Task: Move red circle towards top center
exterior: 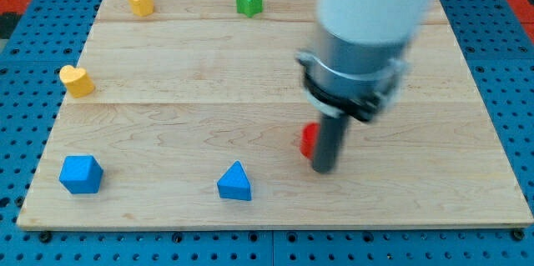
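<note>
The red circle [308, 139] lies on the wooden board [167, 116], right of centre and low. Only its left edge shows; the rest is hidden behind my rod. My tip [322, 168] rests on the board right against the red circle's right and lower side. The arm's grey and white body fills the view's top right above it.
A green star block [249, 1] sits at the view's top centre. A yellow block [140, 2] is at the top left and a yellow heart [77, 80] at the left edge. A blue block [81, 173] is at the bottom left, a blue triangle [235, 182] at the bottom centre.
</note>
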Action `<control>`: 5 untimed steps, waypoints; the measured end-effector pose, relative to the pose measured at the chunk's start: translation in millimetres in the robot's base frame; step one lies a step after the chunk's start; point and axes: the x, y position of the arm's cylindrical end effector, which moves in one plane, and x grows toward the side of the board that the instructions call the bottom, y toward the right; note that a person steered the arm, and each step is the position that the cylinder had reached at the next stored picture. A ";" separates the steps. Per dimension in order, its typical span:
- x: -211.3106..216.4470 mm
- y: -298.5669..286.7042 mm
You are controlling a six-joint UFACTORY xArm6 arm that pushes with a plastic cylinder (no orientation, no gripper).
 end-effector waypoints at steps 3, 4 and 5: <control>-31.8 -78.8; -41.9 -46.3; -61.0 -36.6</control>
